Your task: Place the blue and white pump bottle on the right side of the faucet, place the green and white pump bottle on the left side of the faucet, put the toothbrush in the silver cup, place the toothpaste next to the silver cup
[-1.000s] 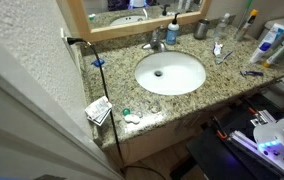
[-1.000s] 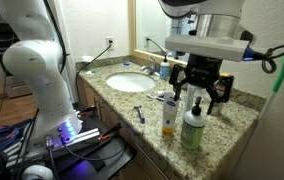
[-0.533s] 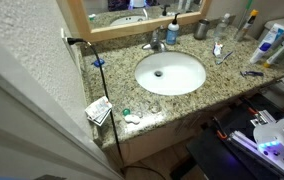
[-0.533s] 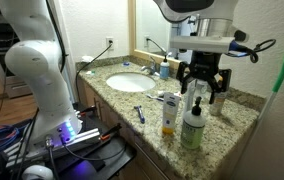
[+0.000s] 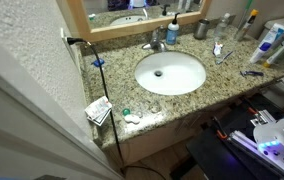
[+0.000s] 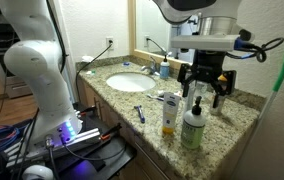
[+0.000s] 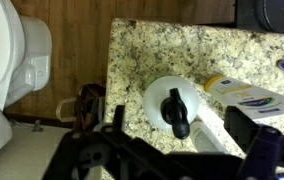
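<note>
In an exterior view the blue and white pump bottle [image 5: 172, 30] stands just right of the faucet [image 5: 154, 42], behind the sink. The silver cup [image 5: 201, 30] is further right, with what looks like a clear bottle [image 5: 223, 25] beyond it. The toothpaste [image 5: 218, 47] and the thin toothbrush [image 5: 226, 58] lie in front of the cup. My gripper [image 6: 204, 82] hangs open over the counter's end, holding nothing. In the wrist view, a pale bottle with a dark pump head [image 7: 174, 103] sits below the gripper [image 7: 182, 130].
Two taller bottles [image 6: 170, 112] [image 6: 192, 125] stand at the counter's near end. A blue handled item [image 5: 251, 72] lies by the front edge. The mirror and wall run behind the sink [image 5: 169, 72]. A toilet [image 7: 17, 50] stands beside the counter.
The gripper has drifted a little along the counter. Its jaws have stayed open. Nothing on the counter has moved.
</note>
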